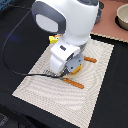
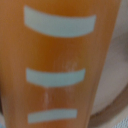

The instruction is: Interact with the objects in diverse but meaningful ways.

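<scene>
An orange-brown bread loaf (image 2: 60, 55) with pale scored stripes fills the wrist view, very close to the camera. In the exterior view the arm's hand is low over the beige mat (image 1: 40, 85), and its gripper (image 1: 63, 75) is mostly hidden under the hand. A long orange-brown piece (image 1: 75, 82) lies on the mat right beside the gripper; whether the fingers touch it is hidden. Another orange piece (image 1: 90, 60) lies on the exterior view's right of the hand. A yellow block (image 1: 52, 40) peeks out behind the arm.
The mat lies on a black tabletop (image 1: 15, 60). A beige pot (image 1: 122, 17) stands on a pinkish surface at the far corner, on the exterior view's right. A black cable (image 1: 10, 45) loops across the table to the hand.
</scene>
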Robot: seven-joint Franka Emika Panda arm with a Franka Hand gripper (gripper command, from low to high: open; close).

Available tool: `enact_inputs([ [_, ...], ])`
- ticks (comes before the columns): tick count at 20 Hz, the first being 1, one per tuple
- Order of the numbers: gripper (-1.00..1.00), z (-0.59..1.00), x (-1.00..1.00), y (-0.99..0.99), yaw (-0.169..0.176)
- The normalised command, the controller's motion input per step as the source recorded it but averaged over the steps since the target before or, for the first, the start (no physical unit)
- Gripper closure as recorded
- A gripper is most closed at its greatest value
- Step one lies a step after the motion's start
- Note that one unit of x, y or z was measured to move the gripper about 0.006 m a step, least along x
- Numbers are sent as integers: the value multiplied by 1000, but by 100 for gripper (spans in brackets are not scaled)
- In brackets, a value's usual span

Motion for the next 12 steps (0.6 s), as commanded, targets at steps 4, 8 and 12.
enact_inputs([
  [4, 100, -140, -319, -34, 0],
  [8, 100, -87, -286, -63, 0],
  [12, 100, 176, -291, -41, 0],
])
